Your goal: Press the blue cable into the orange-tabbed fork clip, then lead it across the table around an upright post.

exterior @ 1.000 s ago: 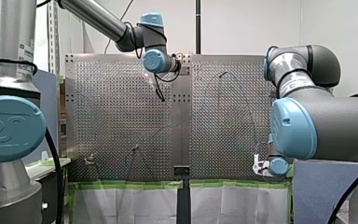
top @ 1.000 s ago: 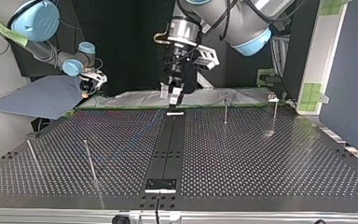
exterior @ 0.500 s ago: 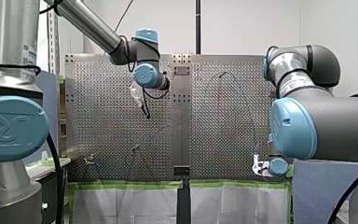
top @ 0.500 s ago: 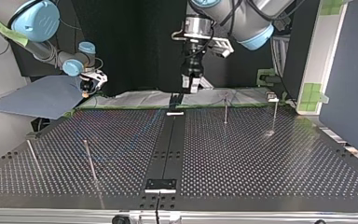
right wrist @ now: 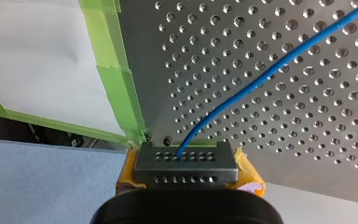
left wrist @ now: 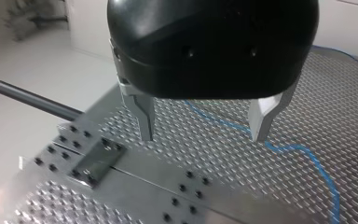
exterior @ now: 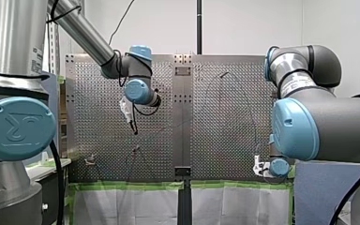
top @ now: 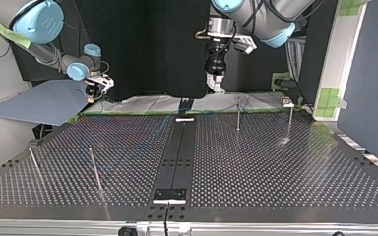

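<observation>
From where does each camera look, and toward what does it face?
Front: behind the arms, facing over the table; both arms show.
Top: across the table, facing the arms; sides crossed.
Left wrist: above the left gripper, open, over the blue cable.
Right wrist: behind the right gripper, shut on the cable.
Shared: both wrist views show the cable.

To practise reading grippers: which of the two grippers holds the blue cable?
My right gripper: the blue cable is clamped in it, whereas my left gripper is open and empty.
</observation>
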`<move>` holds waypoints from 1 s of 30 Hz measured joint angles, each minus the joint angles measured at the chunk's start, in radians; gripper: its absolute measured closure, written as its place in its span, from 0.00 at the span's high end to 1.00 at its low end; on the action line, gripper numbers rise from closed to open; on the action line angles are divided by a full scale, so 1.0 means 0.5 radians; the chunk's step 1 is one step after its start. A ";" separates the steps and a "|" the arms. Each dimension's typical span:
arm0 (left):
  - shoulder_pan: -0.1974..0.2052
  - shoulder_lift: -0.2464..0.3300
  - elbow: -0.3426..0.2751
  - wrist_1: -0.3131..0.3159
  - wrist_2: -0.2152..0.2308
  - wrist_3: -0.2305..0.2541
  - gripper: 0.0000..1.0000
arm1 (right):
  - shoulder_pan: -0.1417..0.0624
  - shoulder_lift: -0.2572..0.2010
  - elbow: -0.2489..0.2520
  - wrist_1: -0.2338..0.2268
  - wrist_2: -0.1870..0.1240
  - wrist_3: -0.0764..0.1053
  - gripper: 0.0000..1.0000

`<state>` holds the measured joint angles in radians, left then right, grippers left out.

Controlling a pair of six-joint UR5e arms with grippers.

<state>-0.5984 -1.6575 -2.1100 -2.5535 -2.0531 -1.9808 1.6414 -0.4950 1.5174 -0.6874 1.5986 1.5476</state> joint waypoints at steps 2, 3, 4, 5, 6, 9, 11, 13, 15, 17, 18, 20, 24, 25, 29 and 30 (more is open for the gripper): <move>0.028 -0.003 -0.038 0.004 0.032 0.010 1.00 | 0.002 0.000 0.000 0.001 0.000 -0.002 0.00; 0.037 -0.004 -0.054 0.009 0.043 0.012 1.00 | 0.003 0.000 0.000 0.003 0.000 -0.003 0.00; 0.048 -0.005 -0.076 0.019 0.055 0.014 1.00 | 0.004 0.000 0.000 0.004 0.000 -0.004 0.00; 0.054 -0.006 -0.093 0.029 0.065 0.015 1.00 | 0.005 0.000 0.001 0.004 0.000 -0.006 0.00; 0.059 -0.006 -0.111 0.038 0.075 0.015 1.00 | 0.006 0.000 0.000 0.005 0.000 -0.009 0.00; 0.069 -0.006 -0.174 0.061 0.113 0.019 1.00 | 0.007 0.000 0.000 0.007 0.000 -0.017 0.00; 0.072 -0.006 -0.214 0.081 0.140 0.025 1.00 | 0.007 0.000 -0.002 0.007 0.000 -0.019 0.00; 0.072 -0.006 -0.256 0.112 0.167 0.026 1.00 | 0.008 0.000 -0.006 0.008 0.000 -0.020 0.00; 0.073 -0.006 -0.290 0.144 0.193 0.025 1.00 | 0.009 0.000 -0.009 0.013 0.000 -0.021 0.00; 0.075 -0.006 -0.333 0.183 0.228 0.012 1.00 | 0.010 0.000 -0.011 0.018 0.000 -0.021 0.00; 0.077 -0.006 -0.349 0.200 0.244 0.005 1.00 | 0.010 0.000 -0.011 0.022 0.000 -0.021 0.00; 0.080 -0.006 -0.388 0.239 0.281 -0.008 1.00 | 0.010 0.000 -0.011 0.027 0.000 -0.022 0.00; 0.085 -0.006 -0.461 0.315 0.357 -0.016 1.00 | 0.011 0.000 -0.011 0.034 0.000 -0.027 0.00; 0.085 -0.006 -0.475 0.334 0.376 -0.016 1.00 | 0.011 0.000 -0.011 0.034 0.000 -0.028 0.00; 0.085 -0.006 -0.494 0.362 0.404 -0.015 1.00 | 0.011 0.000 -0.011 0.034 0.000 -0.032 0.00; 0.085 -0.006 -0.496 0.364 0.406 -0.015 1.00 | 0.011 0.000 -0.011 0.034 0.000 -0.032 0.00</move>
<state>-0.5558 -1.6603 -2.3578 -2.3716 -1.8502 -1.9882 1.6467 -0.4949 1.5118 -0.6705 1.5985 1.5316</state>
